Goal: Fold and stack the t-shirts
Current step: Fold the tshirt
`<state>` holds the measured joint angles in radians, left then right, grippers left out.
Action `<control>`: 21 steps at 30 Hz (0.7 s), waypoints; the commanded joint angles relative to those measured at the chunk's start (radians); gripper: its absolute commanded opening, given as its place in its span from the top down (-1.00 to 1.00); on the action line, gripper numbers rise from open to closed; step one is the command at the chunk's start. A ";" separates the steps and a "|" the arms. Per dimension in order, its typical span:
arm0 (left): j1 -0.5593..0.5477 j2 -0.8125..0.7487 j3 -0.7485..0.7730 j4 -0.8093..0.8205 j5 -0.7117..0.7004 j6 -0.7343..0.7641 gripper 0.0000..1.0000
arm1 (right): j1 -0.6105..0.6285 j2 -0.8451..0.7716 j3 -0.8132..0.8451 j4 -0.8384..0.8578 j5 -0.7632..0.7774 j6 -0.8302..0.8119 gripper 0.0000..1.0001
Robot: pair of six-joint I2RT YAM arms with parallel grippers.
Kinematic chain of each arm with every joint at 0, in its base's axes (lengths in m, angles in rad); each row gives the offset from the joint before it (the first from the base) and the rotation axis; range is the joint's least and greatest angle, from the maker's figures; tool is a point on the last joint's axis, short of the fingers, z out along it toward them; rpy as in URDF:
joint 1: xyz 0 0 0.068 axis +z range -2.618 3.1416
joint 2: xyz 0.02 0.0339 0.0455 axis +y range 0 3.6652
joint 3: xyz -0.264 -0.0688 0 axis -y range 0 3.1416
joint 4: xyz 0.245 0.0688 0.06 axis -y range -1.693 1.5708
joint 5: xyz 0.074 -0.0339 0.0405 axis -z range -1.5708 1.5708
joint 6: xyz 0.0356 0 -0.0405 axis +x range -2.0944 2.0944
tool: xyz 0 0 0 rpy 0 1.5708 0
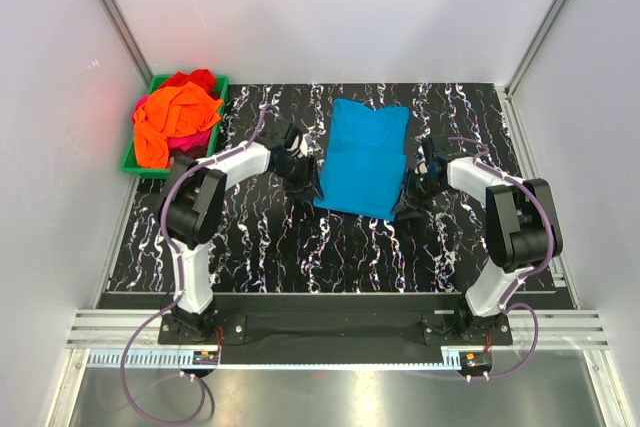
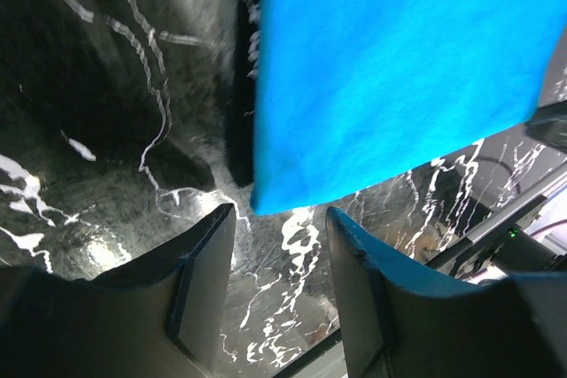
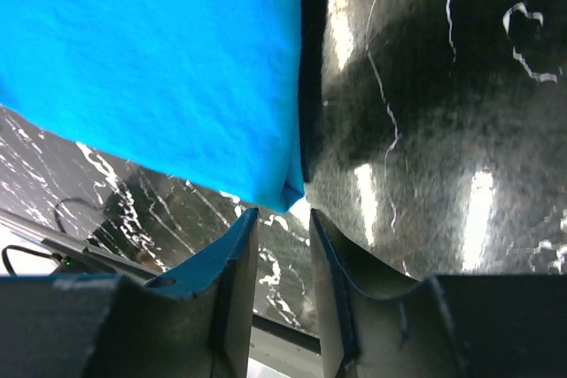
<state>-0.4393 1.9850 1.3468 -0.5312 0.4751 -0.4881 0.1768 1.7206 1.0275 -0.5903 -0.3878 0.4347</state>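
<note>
A turquoise-blue t-shirt (image 1: 365, 155) lies folded in a long rectangle in the middle of the black marbled table (image 1: 270, 247). My left gripper (image 1: 312, 185) hovers at its near left corner, and the wrist view shows the left gripper (image 2: 279, 214) open, the shirt's corner (image 2: 266, 196) just beyond its tips and nothing between the jaws. My right gripper (image 1: 407, 205) is at the near right corner. In the right wrist view the right gripper (image 3: 282, 217) is narrowly open and empty, with the blue cloth (image 3: 151, 59) just ahead.
A green bin (image 1: 130, 162) at the table's back left corner holds a heap of t-shirts: orange (image 1: 170, 122), red (image 1: 198, 78) and magenta (image 1: 195, 139). White walls enclose the table on three sides. Both arm bases stand at the near edge.
</note>
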 commanded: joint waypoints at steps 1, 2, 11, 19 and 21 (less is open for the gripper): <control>0.001 0.015 0.078 0.005 0.007 0.034 -0.01 | -0.005 0.017 -0.009 0.055 -0.040 -0.024 0.29; 0.001 0.021 0.081 -0.001 0.004 0.037 -0.01 | -0.005 0.019 -0.009 0.060 -0.048 -0.021 0.33; 0.001 0.044 0.075 0.040 0.028 0.033 0.02 | -0.005 0.014 -0.001 0.067 -0.065 -0.027 0.39; 0.001 0.055 0.057 0.050 0.019 0.028 0.02 | -0.005 0.011 -0.010 0.075 -0.068 -0.020 0.39; 0.001 0.051 0.046 0.060 0.022 0.023 0.03 | -0.007 0.008 -0.012 0.076 -0.065 -0.025 0.39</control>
<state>-0.4393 2.0377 1.3994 -0.5194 0.4751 -0.4675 0.1764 1.7409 1.0176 -0.5415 -0.4362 0.4248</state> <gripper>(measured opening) 0.492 0.305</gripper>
